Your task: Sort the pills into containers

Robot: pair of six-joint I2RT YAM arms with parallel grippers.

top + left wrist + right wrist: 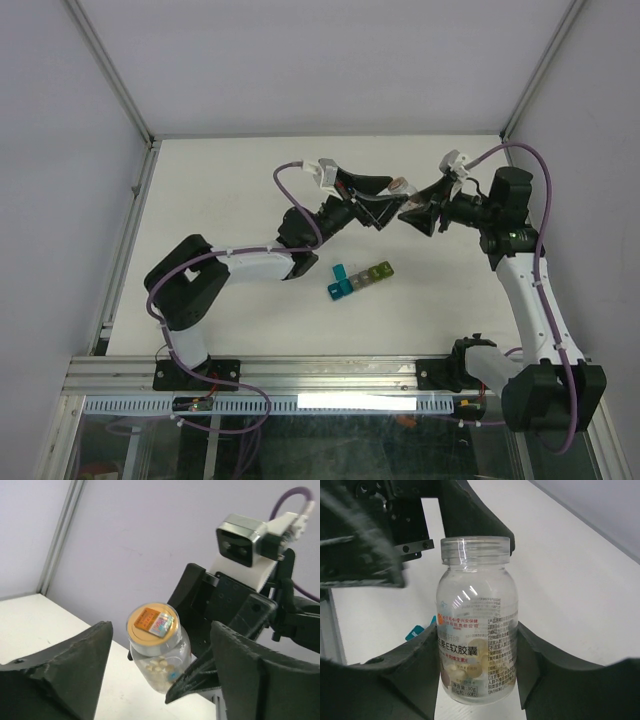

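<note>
None look sorted: pills (462,672) in bottle (477,605), lid (150,620) on, right claw (477,650) clamped on it, left claw (161,630) apart around the lid, containers (360,279) idle on desk (230,190).

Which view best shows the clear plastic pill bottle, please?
The right wrist view: the clear plastic pill bottle fills the frame, label and pale pills visible, held by the right end effector. The left wrist view shows its gold top; the top view, a speck.
</note>
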